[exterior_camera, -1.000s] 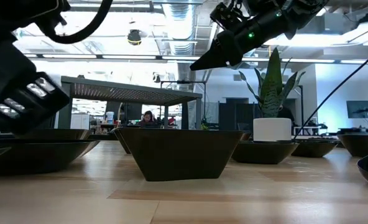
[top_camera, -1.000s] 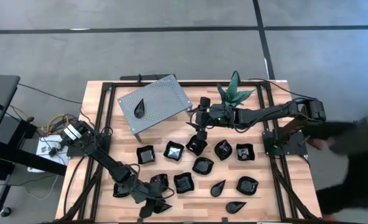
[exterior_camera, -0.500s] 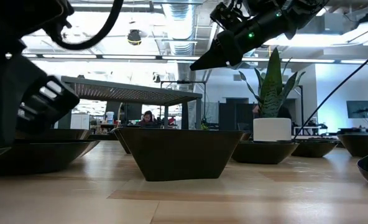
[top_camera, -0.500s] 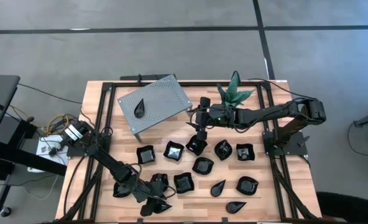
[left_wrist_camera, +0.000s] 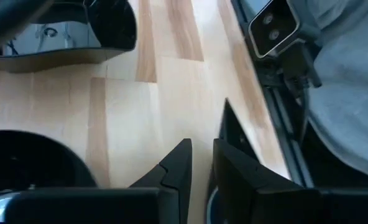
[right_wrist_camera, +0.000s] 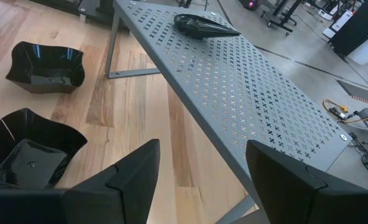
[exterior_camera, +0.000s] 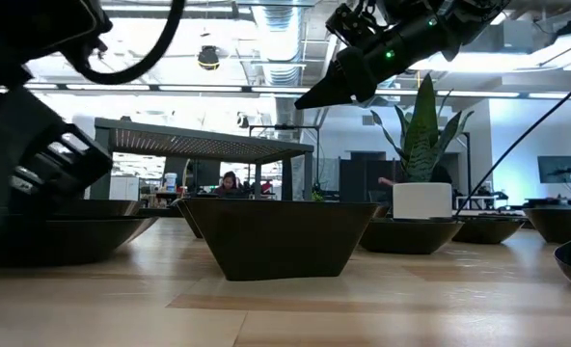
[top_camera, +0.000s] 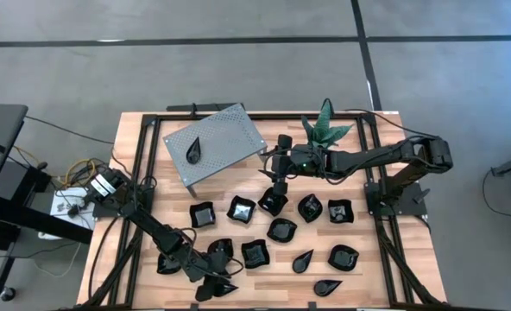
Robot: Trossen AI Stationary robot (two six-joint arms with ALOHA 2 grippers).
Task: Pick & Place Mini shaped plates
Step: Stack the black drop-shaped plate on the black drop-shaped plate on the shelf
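Right gripper [top_camera: 277, 184]: I see its two dark wedge-shaped fingers [right_wrist_camera: 131, 171] spread wide with nothing between them, hanging above the wooden table [top_camera: 372, 268] just off the stand's corner.
Left gripper [top_camera: 205, 278]: low at the table's near edge among the dishes; from its wrist view I see the fingers [left_wrist_camera: 174, 171] drawn close with a narrow gap, and a thin glossy black edge [left_wrist_camera: 237, 134] standing beside one finger. I cannot tell whether it is pinched.
Mini shaped plates [top_camera: 281, 230]: glossy black dishes scattered over the pale wood planks below the right gripper and around the left one.
Squarish dishes: two wavy-rimmed ones [right_wrist_camera: 46, 67] lie in front of the right gripper's fingers, one just beside the left finger, one farther off near the stand's leg.
Teardrop dish [top_camera: 194, 150]: smooth, pointed, lying on top of the stand, well apart from both grippers.
Stand [top_camera: 214, 142]: grey matte metal sheet punched with small cross-shaped holes, on thin legs, beside the right gripper.
Plant [top_camera: 326, 128]: green spiky leaves, just behind the right arm.
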